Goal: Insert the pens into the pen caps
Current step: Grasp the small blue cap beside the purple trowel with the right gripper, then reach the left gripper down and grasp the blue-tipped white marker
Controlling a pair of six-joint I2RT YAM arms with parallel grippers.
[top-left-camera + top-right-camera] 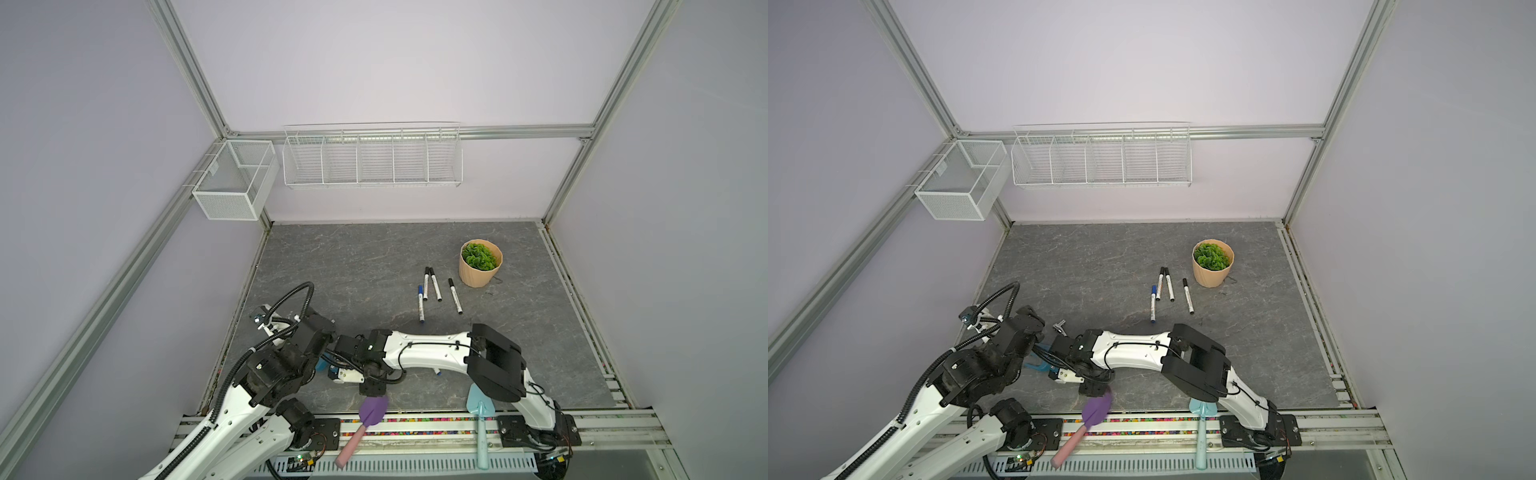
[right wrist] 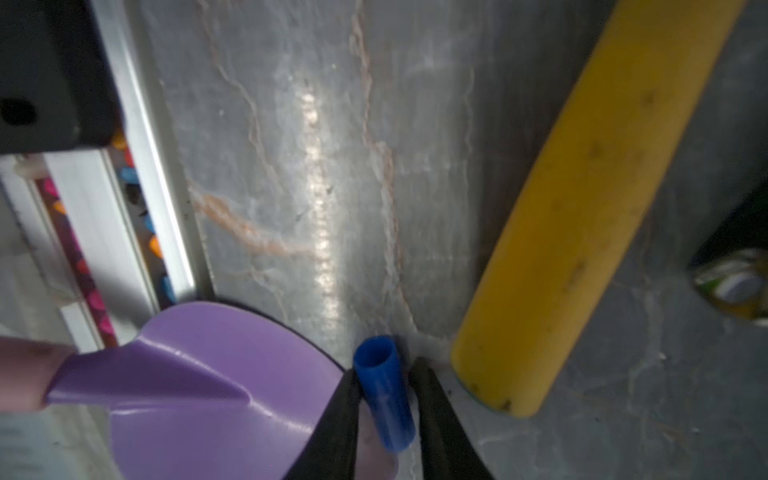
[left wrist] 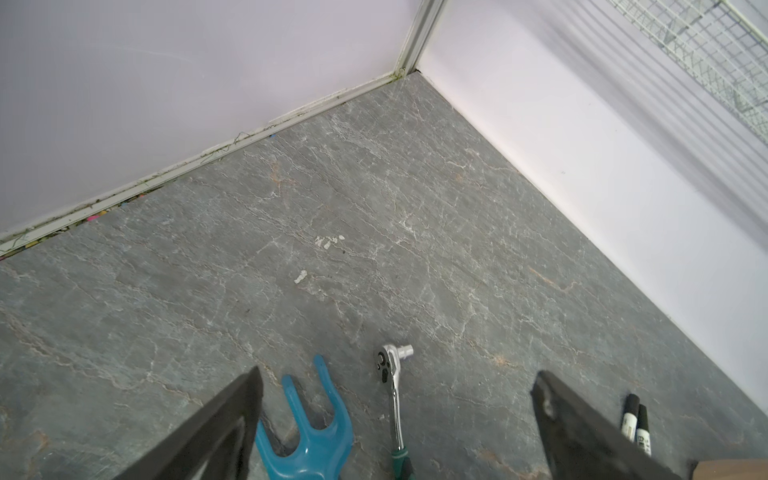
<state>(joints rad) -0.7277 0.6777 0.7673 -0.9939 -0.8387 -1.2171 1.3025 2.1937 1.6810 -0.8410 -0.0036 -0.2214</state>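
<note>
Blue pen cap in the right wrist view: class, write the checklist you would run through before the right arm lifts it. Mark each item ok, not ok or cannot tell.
1. The blue cap sits between the fingers of the right gripper: ok.
2. Fingers firmly clamped on it: cannot tell.
3. Cap's open mouth points away from the gripper, unblocked: ok.
4. The purple trowel is clear of the fingers: not ok, its blade reaches one finger.
5. The left gripper is open and empty: ok.
6. Uncapped pen located: cannot tell; the four pens seen in both top views look capped.
</note>
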